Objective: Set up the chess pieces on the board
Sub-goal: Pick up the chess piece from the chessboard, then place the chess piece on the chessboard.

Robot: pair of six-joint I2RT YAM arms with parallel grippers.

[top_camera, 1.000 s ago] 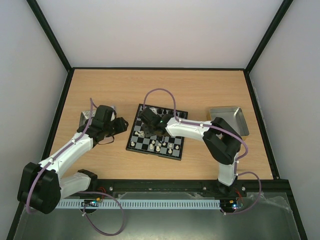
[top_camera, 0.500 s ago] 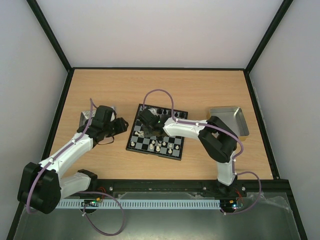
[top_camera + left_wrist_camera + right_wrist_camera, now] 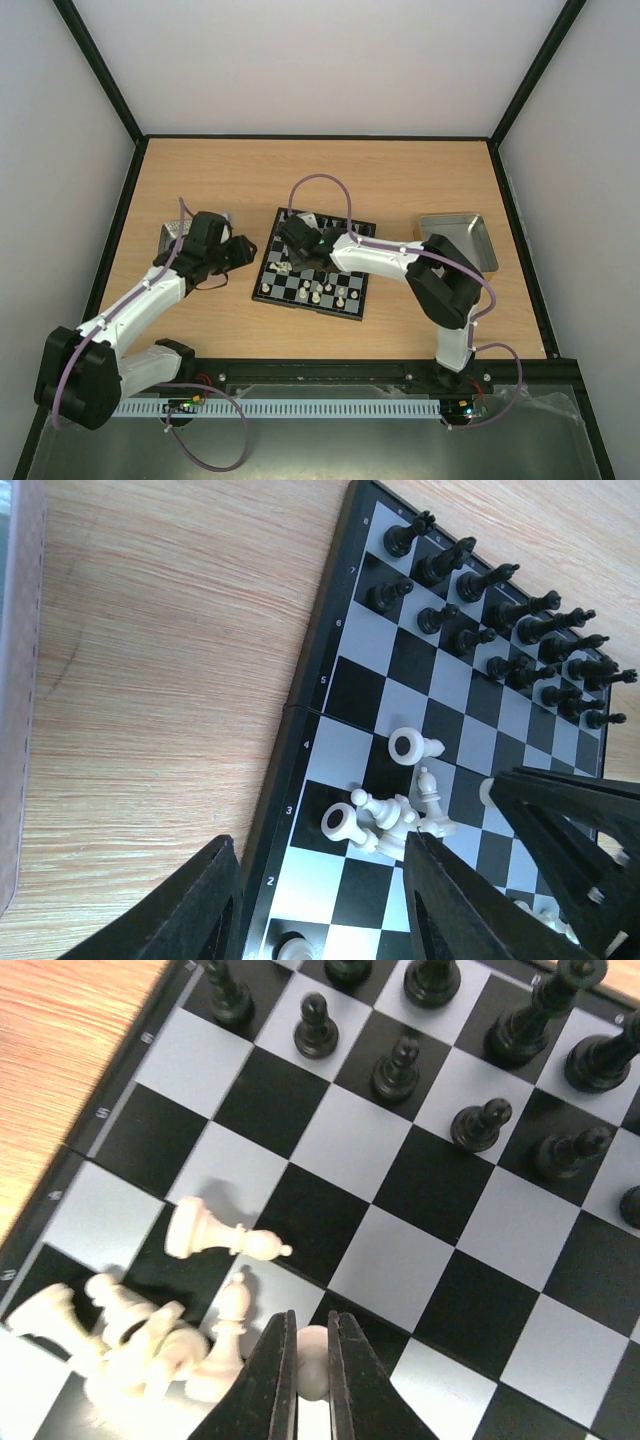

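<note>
The right tool (image 3: 312,1332) pinches a white pawn (image 3: 312,1375) on the board (image 3: 400,1250) — just beside the toppled white heap (image 3: 130,1345). A skewed lift could clip that heap and scatter it. The left tool (image 3: 320,865) hovers spread, empty, over the board's edge.

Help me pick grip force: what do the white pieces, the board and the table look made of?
White pieces: likely moulded plastic, smooth cream, slight sheen. Board: probably plastic or coated card, satin squares with soft glare, printed numbers on the rim. Table: wood or wood-look laminate, visible grain, matte.
</note>
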